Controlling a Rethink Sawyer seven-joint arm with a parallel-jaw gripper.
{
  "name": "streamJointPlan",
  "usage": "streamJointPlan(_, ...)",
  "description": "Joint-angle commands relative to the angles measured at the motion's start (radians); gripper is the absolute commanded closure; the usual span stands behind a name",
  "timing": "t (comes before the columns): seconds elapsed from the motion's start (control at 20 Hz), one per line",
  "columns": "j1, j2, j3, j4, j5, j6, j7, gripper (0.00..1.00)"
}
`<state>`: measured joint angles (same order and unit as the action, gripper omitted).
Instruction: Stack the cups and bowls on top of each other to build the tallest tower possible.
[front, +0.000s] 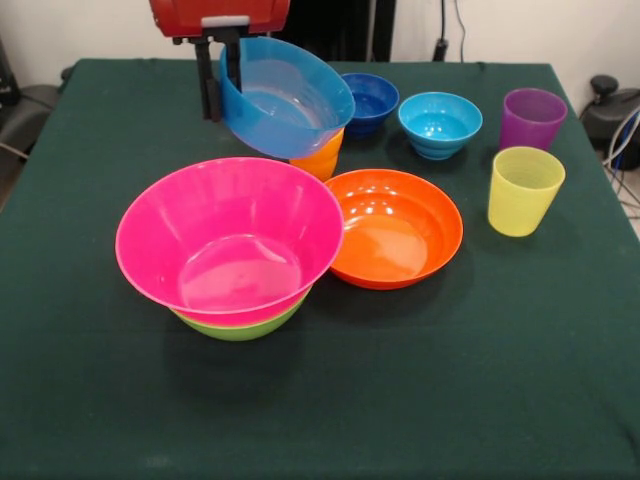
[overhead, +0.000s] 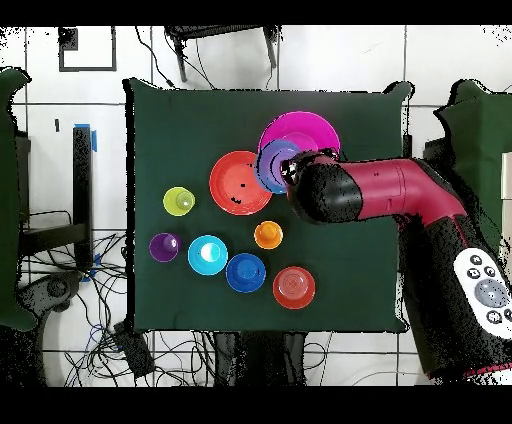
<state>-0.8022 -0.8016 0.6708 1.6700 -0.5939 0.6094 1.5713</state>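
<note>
From the front you see the hand (front: 222, 75) clamped on the rim of a tilted blue bowl (front: 287, 98), held in the air above the orange cup (front: 320, 158), with the pink bowl (front: 229, 240) nested in the lime green bowl (front: 240, 327) just beside the shallow orange bowl (front: 396, 227) on the table (front: 420, 400). From overhead the arm (overhead: 380, 195) reaches over the pink bowl (overhead: 305, 130), and the blue bowl (overhead: 274, 165) overlaps that bowl's edge.

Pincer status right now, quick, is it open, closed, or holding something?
Pincer: closed on the rim of the tilted blue bowl, held above the table.
</note>
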Motion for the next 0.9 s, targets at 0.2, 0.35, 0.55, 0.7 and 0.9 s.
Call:
streamJointPlan(0.2,0.053,0.101,-0.060,-0.117,0.014,0.155,-0.011,1.00)
streamJointPlan(0.35,0.062,0.088,-0.057,-0.142,0.023,0.195,-0.017,1.00)
streamJointPlan(0.55,0.060,0.110,-0.054,-0.187,0.027,0.223,-0.033,1.00)
streamJointPlan(0.7,0.062,0.131,-0.056,-0.208,0.012,0.215,-0.040,1.00)
streamJointPlan(0.9,0.060,0.184,-0.046,-0.261,0.005,0.223,-0.067,1.00)
